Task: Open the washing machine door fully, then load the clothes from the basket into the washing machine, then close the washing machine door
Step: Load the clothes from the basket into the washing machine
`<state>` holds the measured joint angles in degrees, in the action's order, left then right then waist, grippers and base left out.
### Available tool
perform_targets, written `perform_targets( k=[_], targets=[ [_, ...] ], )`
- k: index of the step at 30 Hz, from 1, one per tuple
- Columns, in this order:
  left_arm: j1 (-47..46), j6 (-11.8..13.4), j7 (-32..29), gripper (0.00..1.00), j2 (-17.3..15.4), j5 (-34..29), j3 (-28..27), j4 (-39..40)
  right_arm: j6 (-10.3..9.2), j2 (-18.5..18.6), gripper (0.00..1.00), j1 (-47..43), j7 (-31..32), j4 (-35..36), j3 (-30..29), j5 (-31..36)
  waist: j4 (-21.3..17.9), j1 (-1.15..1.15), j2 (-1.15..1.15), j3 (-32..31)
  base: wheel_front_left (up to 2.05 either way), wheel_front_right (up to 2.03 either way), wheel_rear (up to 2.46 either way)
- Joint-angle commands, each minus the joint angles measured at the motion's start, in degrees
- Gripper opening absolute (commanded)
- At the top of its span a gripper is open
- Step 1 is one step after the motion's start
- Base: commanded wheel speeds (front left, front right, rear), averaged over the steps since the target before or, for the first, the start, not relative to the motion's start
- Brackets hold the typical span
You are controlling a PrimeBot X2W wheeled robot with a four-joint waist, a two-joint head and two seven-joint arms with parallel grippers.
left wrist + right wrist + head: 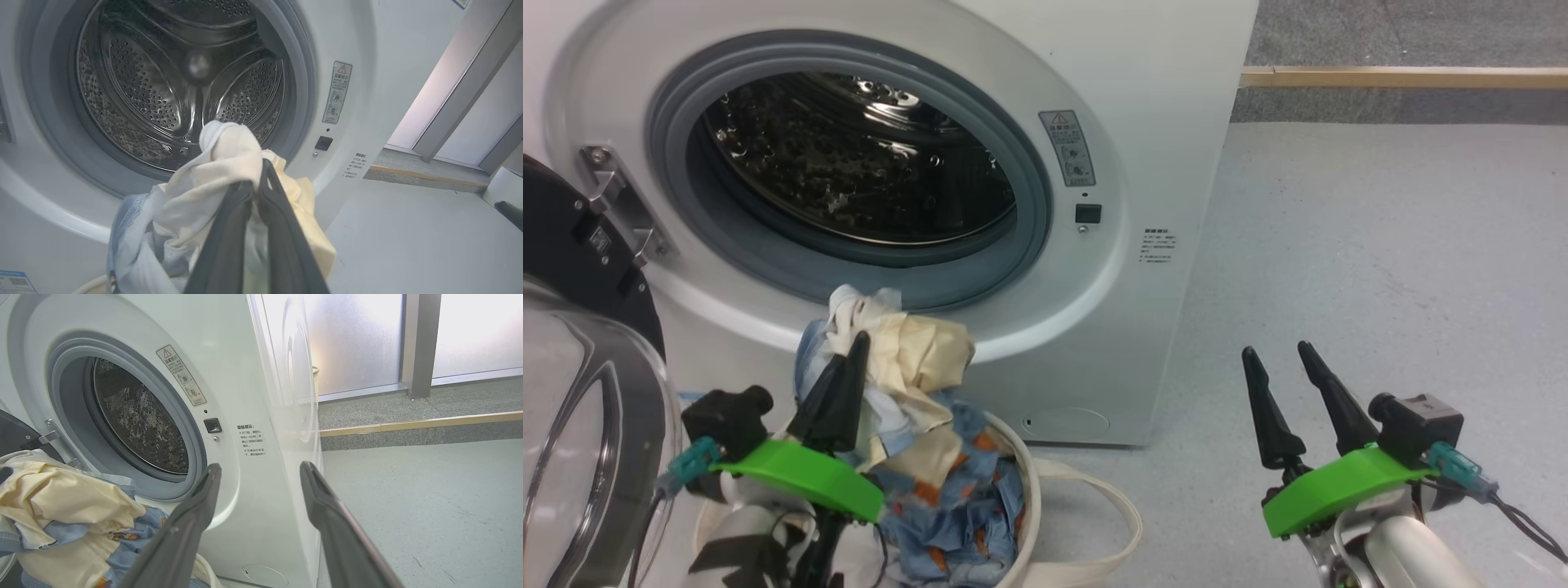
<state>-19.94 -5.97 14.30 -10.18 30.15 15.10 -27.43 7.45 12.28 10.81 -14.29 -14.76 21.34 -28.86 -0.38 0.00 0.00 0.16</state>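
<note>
Our left gripper [858, 343] is clenched on a bunch of the clothes [915, 351], with cream and light-blue fabric pinched between its tips. It holds the bunch just above the basket [1033, 490] in the lower left of the head frame. We judge the bunch is held this high so that it clears the basket's rim and the lower edge of the opening on the way in. In the left wrist view it sits low in the centre, right before the drum's mouth. The garment's tail hangs down into the basket, so it is not free yet.

The machine [1168, 163] fills the upper left of the head frame. Its door [588, 245] stands wide open at the far left edge, black rim and glass bowl clear of the opening, leaving the path unblocked. The drum [866, 155] looks empty to us: bare perforated steel, no fabric. The basket sits on the floor [1380, 245] close under the opening and holds a heap of blue cloth with orange print.

Our right gripper [1274, 349] is released, jaws spread and holding nothing. It sits in the lower right above bare floor, well apart from the basket, and we take it to be parked out of the way.
</note>
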Motion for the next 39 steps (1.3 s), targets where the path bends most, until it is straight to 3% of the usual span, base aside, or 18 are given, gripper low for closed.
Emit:
perform_targets(
  k=[1, 9, 23, 32, 39],
  targets=[
    [-1.7, 0.2, 0.7, 0.0, -0.9, -0.4, -2.5, 2.3, 0.03, 0.6, 1.0, 0.7, -0.7, 1.8, 0.7, -0.4, -0.1, 0.0, 0.0, 0.0, 0.0, 0.0, 0.0],
    [-4.2, 0.7, 0.7, 0.0, -1.4, -2.2, -4.0, 4.9, 0.03, 1.3, 1.0, 0.8, -0.7, 1.9, 1.0, -0.4, -0.7, 0.0, 0.0, 0.1, 0.0, 0.0, 0.0],
    [-23.4, -0.1, 0.7, 0.0, -2.0, -5.9, -9.0, -0.1, 0.03, 4.3, 1.0, 2.4, -0.7, 2.5, 2.3, -0.2, -2.2, 0.0, 0.0, 5.3, 0.0, 0.0, 0.0],
    [-28.1, -1.1, 0.7, 0.0, -1.8, -7.2, -14.7, -8.4, 0.03, 5.0, 1.0, 4.4, -0.7, 4.2, 0.9, 1.5, -4.7, 0.0, 0.0, 13.6, 0.0, 0.0, 0.0],
    [-32.6, -1.4, 0.7, 0.0, -3.1, -9.7, -16.1, -16.5, 0.03, 4.6, 1.0, 5.6, -0.7, 5.6, -0.7, 3.3, -6.7, 0.0, 0.0, 19.1, 0.0, 0.0, 0.0]
  ],
)
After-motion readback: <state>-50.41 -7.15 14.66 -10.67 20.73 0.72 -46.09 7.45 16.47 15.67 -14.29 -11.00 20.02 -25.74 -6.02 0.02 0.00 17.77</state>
